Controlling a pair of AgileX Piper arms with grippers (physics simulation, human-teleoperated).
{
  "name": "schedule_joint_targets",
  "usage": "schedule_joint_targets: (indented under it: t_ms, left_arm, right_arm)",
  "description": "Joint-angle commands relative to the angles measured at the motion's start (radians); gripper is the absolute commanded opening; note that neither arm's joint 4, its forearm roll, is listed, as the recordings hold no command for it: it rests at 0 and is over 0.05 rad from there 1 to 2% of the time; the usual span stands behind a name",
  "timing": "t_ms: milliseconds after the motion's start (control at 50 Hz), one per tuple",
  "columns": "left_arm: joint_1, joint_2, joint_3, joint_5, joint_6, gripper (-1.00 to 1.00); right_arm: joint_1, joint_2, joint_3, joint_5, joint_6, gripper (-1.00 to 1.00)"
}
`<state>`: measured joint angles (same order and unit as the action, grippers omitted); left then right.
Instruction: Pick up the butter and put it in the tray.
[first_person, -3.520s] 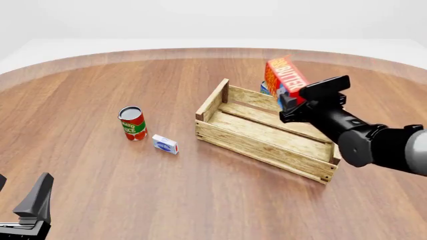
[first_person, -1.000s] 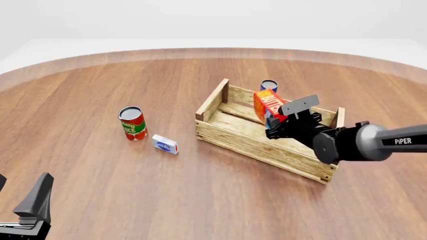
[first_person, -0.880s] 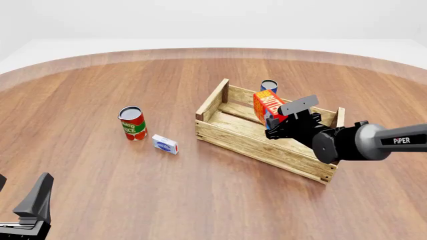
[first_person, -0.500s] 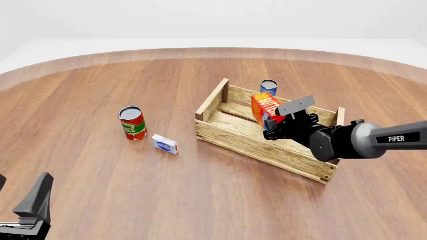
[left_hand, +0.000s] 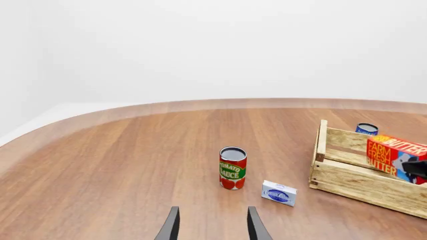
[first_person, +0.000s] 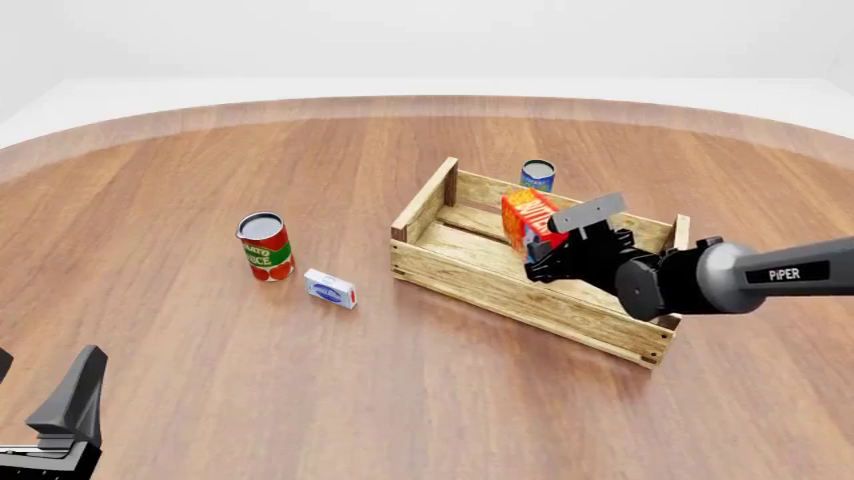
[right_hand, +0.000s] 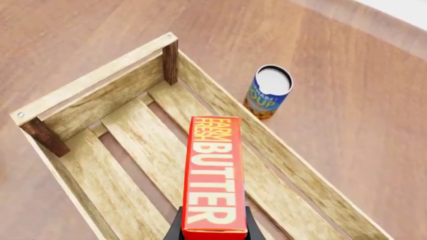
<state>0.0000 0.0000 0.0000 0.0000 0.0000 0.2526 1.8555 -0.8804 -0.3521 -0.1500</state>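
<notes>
At the worktop's (first_person: 174, 330) near left corner the left gripper (left_hand: 212, 227) is held idle, its fingers spread on nothing. A tomato sauce can (first_person: 264, 246) and a small white-and-blue box (first_person: 330, 288) are seen mid-worktop. Further right, the butter (first_person: 526, 218) is pinched by the right gripper (right_hand: 213, 231) inside the tray (first_person: 494, 284), beside a blue can (first_person: 538, 176).

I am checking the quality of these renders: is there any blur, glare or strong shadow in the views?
Front view: sharp and evenly lit, with only faint soft shadows beside the tray and the tomato can. Left wrist view: crisp, no glare on the table, plain white background. Right wrist view: the butter lettering reads clearly; the right gripper is cut off at the frame edge.
</notes>
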Motion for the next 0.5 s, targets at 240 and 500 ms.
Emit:
schedule_joint_targets:
  t_ms: [240,500]
  left_arm:
    - [0.0,0.0,0.0,0.0,0.0,1.0]
    - [0.0,0.0,0.0,0.0,0.0,1.0]
  right_arm:
    - [0.003,0.004,-0.032,0.023,0.022,-1.0]
    - [0.003,0.012,-0.042,0.035,0.041,1.0]
